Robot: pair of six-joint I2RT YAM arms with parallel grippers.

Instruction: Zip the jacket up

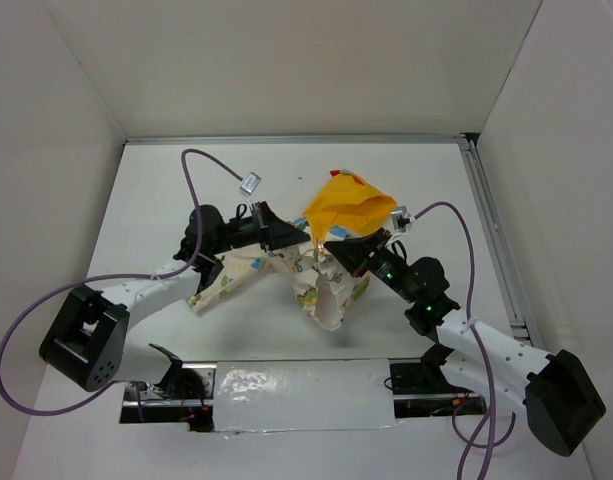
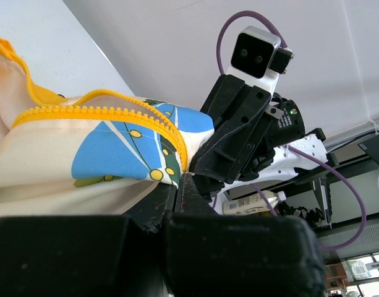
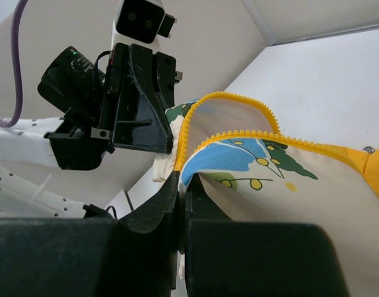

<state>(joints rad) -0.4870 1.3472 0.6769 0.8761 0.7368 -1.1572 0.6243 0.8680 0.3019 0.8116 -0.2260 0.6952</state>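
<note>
Left fingers (image 2: 154,209), right fingers (image 3: 157,205) on jacket (image 1: 328,297)

My top camera sits above and behind the arm bases, looking down on the bench (image 1: 166,190) from far enough back to take in both arms, with the jacket (image 1: 331,295) near mid-frame. My left wrist camera rides just behind the left gripper (image 2: 177,189), pressed close to the jacket's zip edge and facing across it toward the right gripper (image 2: 201,164). My right wrist camera looks the opposite way, equally close. All three views share that jacket edge between the grippers.
</note>
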